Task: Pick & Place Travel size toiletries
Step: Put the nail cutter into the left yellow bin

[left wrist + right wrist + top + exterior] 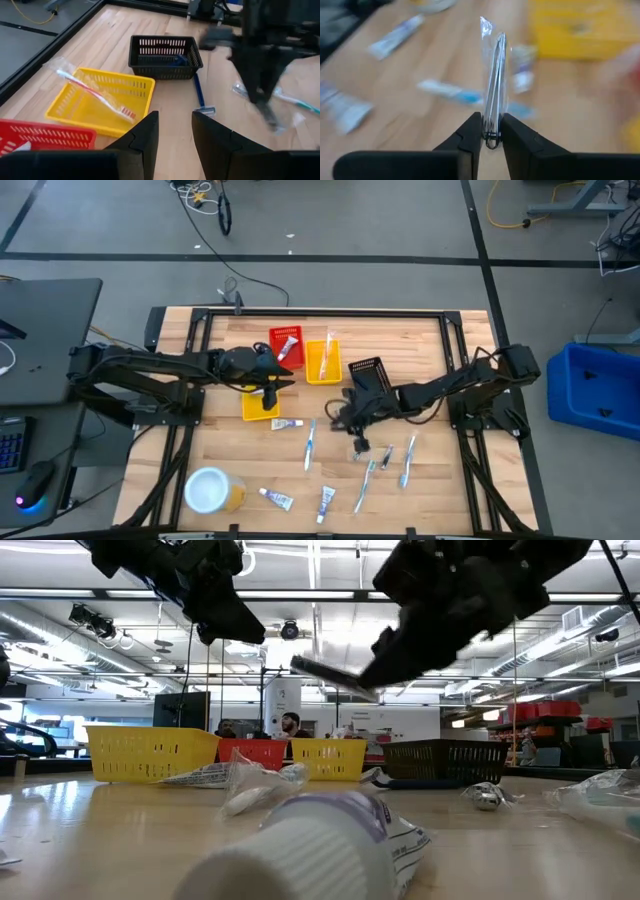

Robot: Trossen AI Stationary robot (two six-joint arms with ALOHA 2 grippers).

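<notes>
My right gripper (347,417) hovers over the table's middle, shut on a thin wrapped item (494,75) in clear plastic, which also shows raised in the low view (325,676). My left gripper (173,134) is open and holds nothing; it hangs above the near yellow basket (259,406). Small white tubes (287,423) (277,499) and wrapped toothbrushes (310,446) (365,485) lie flat on the wood. A wrapped toothbrush (95,95) rests across the far yellow basket (102,102). A blue razor (199,91) lies beside the black basket (165,56), head on the table. My right gripper pinches the wrapped item by one end (492,131) between its two fingers. The item runs straight forward along the line of the fingers, edge-on. It is lifted clear of the table and sticks out slanted from the gripper in the low view.
A red basket (285,346) holding a tube stands at the far side beside the yellow basket (322,361). A white-topped yellow round container (211,489) sits near the left front corner. More toothbrushes (407,464) lie right of centre. People stand in the room beyond the table.
</notes>
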